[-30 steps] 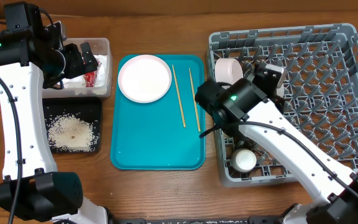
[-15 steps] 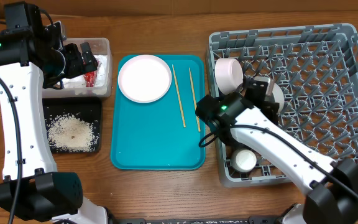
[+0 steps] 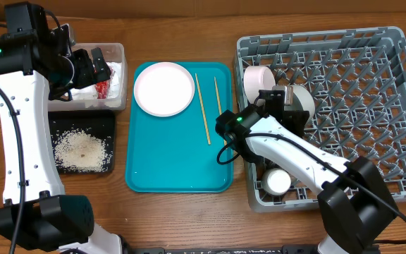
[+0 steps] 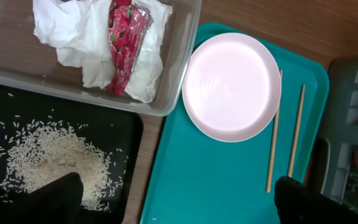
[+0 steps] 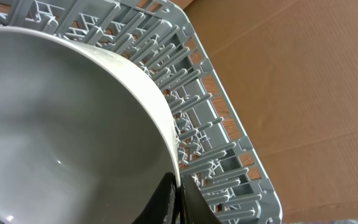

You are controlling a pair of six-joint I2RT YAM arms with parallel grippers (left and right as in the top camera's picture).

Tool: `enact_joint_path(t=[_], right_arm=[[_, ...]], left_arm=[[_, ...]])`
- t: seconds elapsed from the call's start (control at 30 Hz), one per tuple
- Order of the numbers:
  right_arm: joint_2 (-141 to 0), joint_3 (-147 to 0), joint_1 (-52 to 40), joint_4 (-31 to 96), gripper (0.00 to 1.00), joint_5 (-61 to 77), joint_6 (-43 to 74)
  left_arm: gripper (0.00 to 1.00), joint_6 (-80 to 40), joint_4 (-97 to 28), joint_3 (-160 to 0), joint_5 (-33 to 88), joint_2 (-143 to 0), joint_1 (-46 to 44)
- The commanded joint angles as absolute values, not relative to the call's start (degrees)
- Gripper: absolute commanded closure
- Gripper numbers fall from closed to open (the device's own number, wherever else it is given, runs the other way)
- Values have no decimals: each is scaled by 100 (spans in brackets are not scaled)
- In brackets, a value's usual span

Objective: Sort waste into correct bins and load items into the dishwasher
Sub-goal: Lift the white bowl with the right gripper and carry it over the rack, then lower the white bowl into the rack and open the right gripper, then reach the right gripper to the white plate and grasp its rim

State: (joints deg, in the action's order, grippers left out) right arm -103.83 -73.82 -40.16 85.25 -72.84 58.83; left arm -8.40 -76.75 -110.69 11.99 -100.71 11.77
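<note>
teal tray (image 3: pixel 178 166) between bins (image 3: pixel 97 99) at left, dish rack (image 3: pixel 372 92) at right.

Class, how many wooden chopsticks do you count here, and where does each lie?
2. Both lie on the teal tray, right of the white plate: the left chopstick beside it, the right chopstick nearer the rack.

bowl (image 5: pixel 61 124) cropped, right hand (image 5: pixel 178 202) seemingly mostly hidden

The bowl (image 5: pixel 55 124) I've got is glossy white, glazed-looking. Dish rack (image 3: pixel 372 92) is dull grey plastic. Teal tray (image 3: pixel 178 162) is smooth with a faint sheen. Chopsticks (image 3: pixel 202 109) are bare wood, and the table (image 3: pixel 189 21) is grainy wood. Red scrap (image 4: pixel 124 37) is shiny foil (the napkin (image 4: pixel 73 31) under it is crumpled matt paper).
</note>
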Motion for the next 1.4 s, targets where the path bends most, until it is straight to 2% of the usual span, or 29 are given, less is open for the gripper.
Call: enact_joint_path(t=[0.0, 0.5, 0.57, 0.63, 0.83, 1.07, 1.37], right_arm=[[-10464, -7345, -4071, 8593, 96, -6882, 5804], [-10464, -7389, -4362, 8799, 96, -6440, 5804], [-10464, -7395, -4451, 8853, 92, -6440, 5804], [-10464, -7395, -4543, 8888, 82, -6440, 5804], [-10464, -7415, -4762, 8989, 64, -6440, 5806], [-10464, -7959, -4886, 9301, 62, -6195, 5828], [-10464, -9048, -4910, 9292, 61, -4606, 5260]], left_arm=[[0, -773, -7669, -11183, 1247, -9963, 1199], [0, -773, -7669, -11183, 1247, -9963, 1197], [0, -773, -7669, -11183, 1247, -9963, 1197], [0, -773, -7669, -11183, 1247, -9963, 1197], [0, -773, -7669, -11183, 1247, -9963, 1197], [0, -773, -7669, -11183, 1247, -9963, 1197], [0, -773, -7669, -11183, 1247, -9963, 1199]])
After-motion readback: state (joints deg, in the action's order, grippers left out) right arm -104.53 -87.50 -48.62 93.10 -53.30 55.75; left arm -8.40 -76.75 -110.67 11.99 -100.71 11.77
